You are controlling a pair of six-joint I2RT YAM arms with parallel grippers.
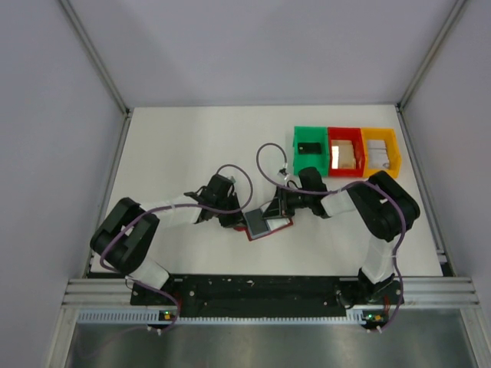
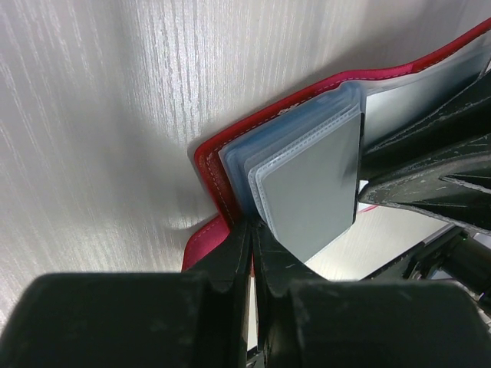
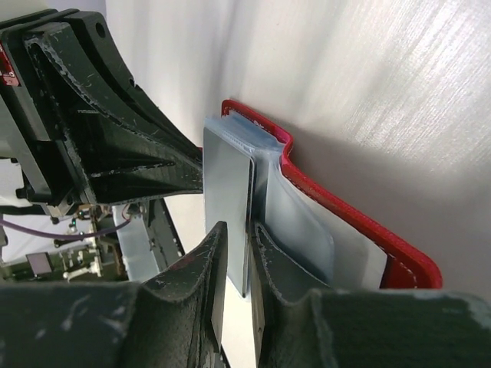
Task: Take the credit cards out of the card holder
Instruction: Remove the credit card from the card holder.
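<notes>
left gripper clamping the floppy red cover of the card holder, between both arms | we are judging the grey credit card light, stiff, slick: pinch its exposed edge | right gripper straddling that edge; we cannot tell whether it is gripping

Black arms, purple cables

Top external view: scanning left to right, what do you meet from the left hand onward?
Left hand, small flat dark red card holder, green open plastic bin, red open plastic bin, yellow open plastic bin.
</notes>
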